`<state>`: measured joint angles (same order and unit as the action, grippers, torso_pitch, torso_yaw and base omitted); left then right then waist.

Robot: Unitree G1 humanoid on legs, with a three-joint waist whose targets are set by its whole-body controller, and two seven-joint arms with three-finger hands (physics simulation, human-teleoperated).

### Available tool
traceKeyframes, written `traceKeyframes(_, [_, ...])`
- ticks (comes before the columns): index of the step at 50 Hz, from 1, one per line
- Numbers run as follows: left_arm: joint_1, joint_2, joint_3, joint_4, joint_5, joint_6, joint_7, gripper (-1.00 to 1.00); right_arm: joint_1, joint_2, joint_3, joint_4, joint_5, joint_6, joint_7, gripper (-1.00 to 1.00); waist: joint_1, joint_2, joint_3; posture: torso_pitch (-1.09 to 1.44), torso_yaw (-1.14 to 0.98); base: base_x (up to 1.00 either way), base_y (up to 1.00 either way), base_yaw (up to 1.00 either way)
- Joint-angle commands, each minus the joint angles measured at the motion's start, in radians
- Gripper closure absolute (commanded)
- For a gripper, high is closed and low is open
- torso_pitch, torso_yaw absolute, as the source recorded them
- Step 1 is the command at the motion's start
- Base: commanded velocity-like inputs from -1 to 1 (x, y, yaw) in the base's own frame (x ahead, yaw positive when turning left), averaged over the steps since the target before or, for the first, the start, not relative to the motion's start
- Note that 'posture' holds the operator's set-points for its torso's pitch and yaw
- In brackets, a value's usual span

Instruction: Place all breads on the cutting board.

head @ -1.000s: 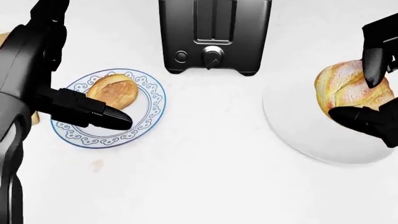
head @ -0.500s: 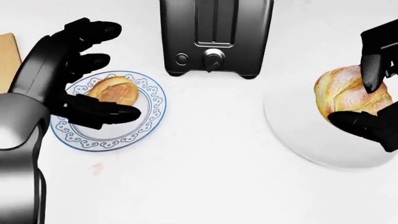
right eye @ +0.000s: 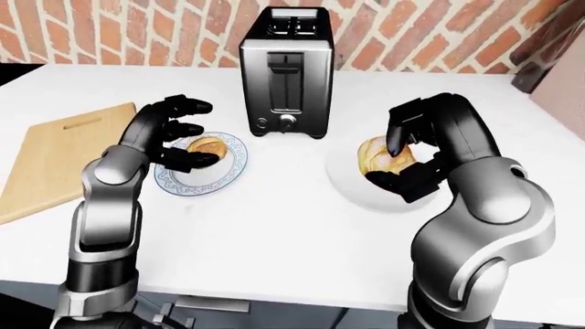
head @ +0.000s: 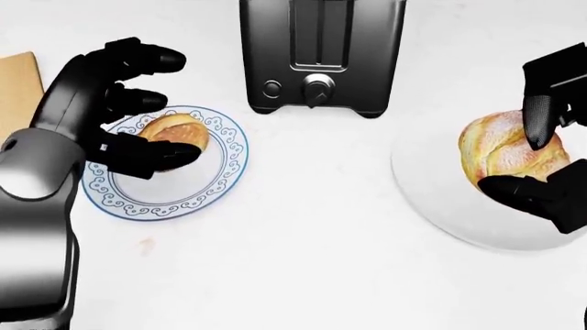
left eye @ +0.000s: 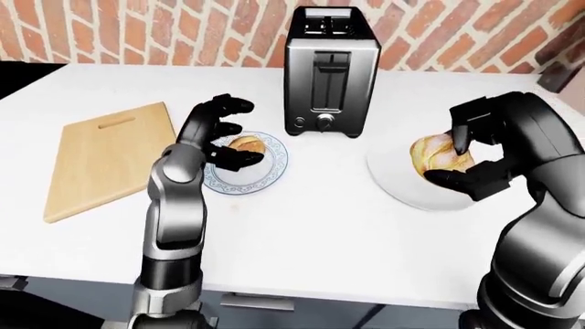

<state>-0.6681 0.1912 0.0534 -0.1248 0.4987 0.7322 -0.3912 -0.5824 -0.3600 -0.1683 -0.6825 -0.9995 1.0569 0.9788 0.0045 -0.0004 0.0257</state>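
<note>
Your white desk [left eye: 302, 226] carries everything; since a second ago your left arm has come down from higher above the patterned plate, so the left hand [head: 119, 110] now hangs over that plate's left side, fingers spread, thumb lying across the small bun [head: 174, 130] without closing on it; the head view itself has barely shifted. The cutting board [left eye: 105, 161] lies bare at the desk's left, well apart from both breads; only its corner shows in the head view, whereas the eye views give it whole, along with the brick wall [left eye: 137, 31] above. The toaster [left eye: 331, 72] stands between the two plates. The white plate [head: 440, 199] sits at the right as before; your right hand [head: 541, 151] stays curled round the large roll [head: 500, 155], fingers above and thumb below it, the roll over the plate. The patterned plate [head: 197, 192] holds the bun near its upper edge.
</note>
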Motion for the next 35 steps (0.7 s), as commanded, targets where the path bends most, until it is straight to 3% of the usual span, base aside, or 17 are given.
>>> traceKeyframes(1, [-0.029, 0.006, 0.005, -0.02, 0.004, -0.033, 0.017, -0.38, -0.026, -0.012, -0.006, -0.024, -0.008, -0.015, -0.01, 1.0, -0.001, -0.007, -0.02, 0.0, 0.0, 0.0, 0.0, 0.0])
traceKeyframes(5, [-0.024, 0.005, 0.0, -0.014, 0.007, -0.039, 0.018, -0.48, -0.023, -0.011, -0.008, -0.024, -0.005, -0.017, -0.012, 1.0, -0.001, -0.006, -0.021, 0.0, 0.0, 0.0, 0.0, 0.0])
traceKeyframes(12, [-0.019, 0.0, -0.003, 0.024, 0.013, -0.071, 0.028, -0.48, -0.014, -0.008, -0.01, -0.027, -0.001, -0.019, -0.018, 1.0, 0.0, -0.005, -0.024, 0.0, 0.0, 0.0, 0.0, 0.0])
traceKeyframes(23, [-0.016, 0.001, 0.003, 0.12, 0.003, -0.135, 0.06, -0.41, -0.003, -0.007, -0.01, -0.027, 0.008, -0.022, -0.03, 1.0, 0.0, 0.0, -0.029, 0.0, 0.0, 0.0, 0.0, 0.0])
traceKeyframes(35, [0.01, -0.001, -0.02, 0.108, 0.061, -0.125, 0.014, -0.21, 0.008, -0.009, -0.015, -0.023, 0.032, -0.026, -0.05, 1.0, -0.002, 0.006, -0.034, 0.0, 0.0, 0.0, 0.0, 0.0])
